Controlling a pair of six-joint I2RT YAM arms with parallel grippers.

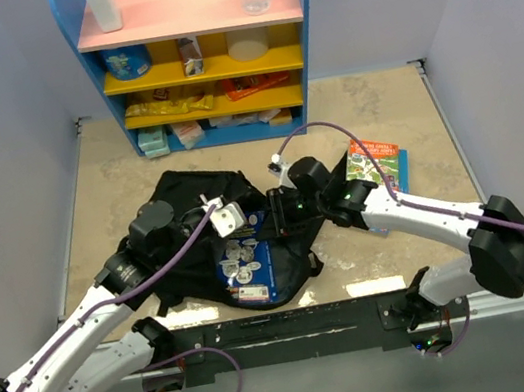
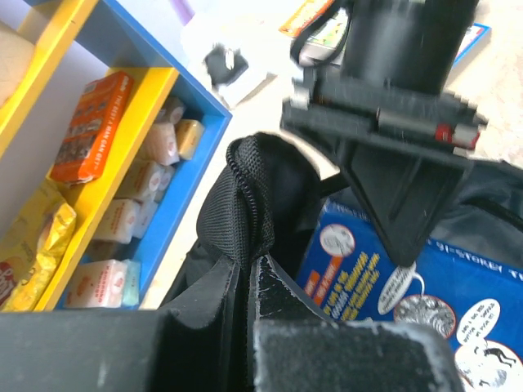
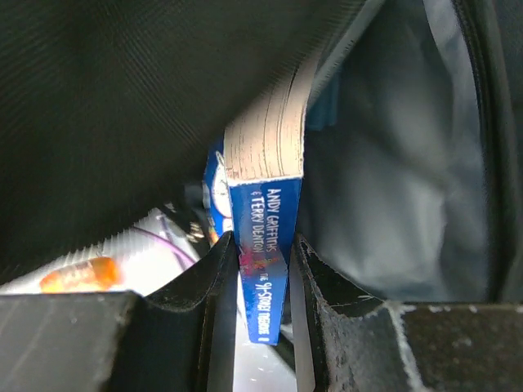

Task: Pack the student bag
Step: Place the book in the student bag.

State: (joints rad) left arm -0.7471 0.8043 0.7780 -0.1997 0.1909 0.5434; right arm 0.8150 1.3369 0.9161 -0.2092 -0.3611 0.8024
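Bench [image 1: 116, 171]: beige marbled top, carrying everything below.
Shelf unit [image 1: 306, 5]: blue frame at the far edge, stocked with packets and bottles.
Student bag [image 1: 181, 195]: black, lying flat mid-bench between the arms; long axis runs roughly far-left to near-right, mouth gaping upward.
Left end effector [image 2: 245, 302]: pinched together on the bag's zip rim, holding it raised.
Right end effector [image 3: 260, 261]: clamped on the blue book's spine.
Blue book [image 1: 250, 269]: partly inside the bag's mouth.
Second book [image 1: 376, 164]: flat on the bench, right of the bag.
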